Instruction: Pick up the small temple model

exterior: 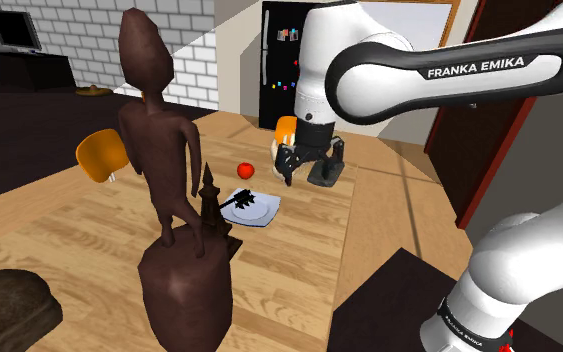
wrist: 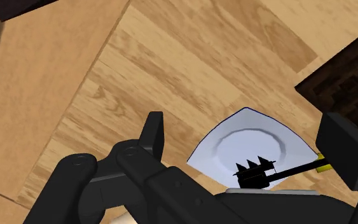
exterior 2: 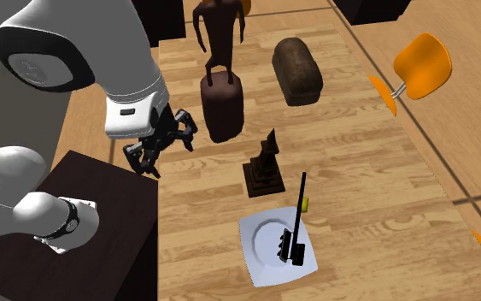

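1. My claw (exterior: pixel 308 165) is open: its two black fingers (wrist: pixel 152 130) stand apart with nothing between them, and it hangs in the air above the wooden surface (exterior 2: pixel 196 222).
2. The small temple model (exterior 2: pixel 265 166) is dark brown, with a stepped base and a thin spire. It stands upright on the surface, untouched and apart from my claw (exterior 2: pixel 156 144).
3. In the second exterior view the temple model sits between a tall dark figure statue (exterior 2: pixel 219 85) on a block base and a white plate (exterior 2: pixel 260 256). It is near the plate's corner without touching it.
4. In the shoulder view the temple model (exterior: pixel 212 208) shows just behind the statue (exterior: pixel 164 150), with the plate (exterior: pixel 266 212) beside it.
5. A black pronged tool (exterior 2: pixel 294 229) lies across the plate. From my wrist I see its prongs (wrist: pixel 257 170) on the plate (wrist: pixel 254 141), below my open claw (wrist: pixel 246 121).
6. A dark loaf-shaped thing (exterior 2: pixel 296 70) lies beyond the temple model.
7. A red round thing (exterior: pixel 246 170) rests on the surface past the plate.
8. Orange chairs (exterior 2: pixel 418 68) stand at the surface's edge.
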Controlling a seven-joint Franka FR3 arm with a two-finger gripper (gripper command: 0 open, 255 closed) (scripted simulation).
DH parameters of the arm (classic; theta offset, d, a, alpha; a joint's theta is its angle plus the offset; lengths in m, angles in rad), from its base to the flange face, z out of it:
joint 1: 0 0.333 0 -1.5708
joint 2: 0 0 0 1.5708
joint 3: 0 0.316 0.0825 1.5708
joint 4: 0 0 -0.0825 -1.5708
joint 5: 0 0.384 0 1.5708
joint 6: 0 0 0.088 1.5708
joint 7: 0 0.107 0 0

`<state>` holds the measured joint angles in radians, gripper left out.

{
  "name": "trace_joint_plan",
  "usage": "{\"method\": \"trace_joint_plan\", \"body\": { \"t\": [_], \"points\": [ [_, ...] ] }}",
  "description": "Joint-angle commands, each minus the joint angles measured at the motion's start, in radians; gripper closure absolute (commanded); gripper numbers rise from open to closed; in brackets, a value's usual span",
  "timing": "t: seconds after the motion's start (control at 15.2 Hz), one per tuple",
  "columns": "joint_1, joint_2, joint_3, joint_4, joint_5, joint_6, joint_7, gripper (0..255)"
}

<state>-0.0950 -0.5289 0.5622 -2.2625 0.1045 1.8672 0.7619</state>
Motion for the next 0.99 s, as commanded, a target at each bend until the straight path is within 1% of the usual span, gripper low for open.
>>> {"method": "trace_joint_plan", "body": {
  "t": [0.0,0.13,0.26,0.4,0.53,0.59,0.66,0.73,0.79,0.92],
  "points": [
    [-0.032,0.07,0.072,0.06,-0.027,0.017,0.109,0],
    [-0.069,0.149,0.145,0.121,-0.074,0.032,0.217,0],
    [-0.109,0.241,0.223,0.191,-0.14,0.038,0.334,0],
    [-0.147,0.35,0.304,0.27,-0.232,0.031,0.463,0],
    [-0.166,0.484,0.378,0.36,-0.357,0.004,0.606,0],
    [-0.159,0.56,0.405,0.41,-0.429,-0.02,0.68,0],
    [-0.138,0.638,0.419,0.463,-0.502,-0.049,0.751,0],
    [-0.104,0.713,0.421,0.519,-0.571,-0.083,0.815,0],
    [-0.059,0.782,0.409,0.577,-0.632,-0.117,0.869,0],
    [0.043,0.903,0.366,0.701,-0.729,-0.184,0.951,0]
  ]
}}
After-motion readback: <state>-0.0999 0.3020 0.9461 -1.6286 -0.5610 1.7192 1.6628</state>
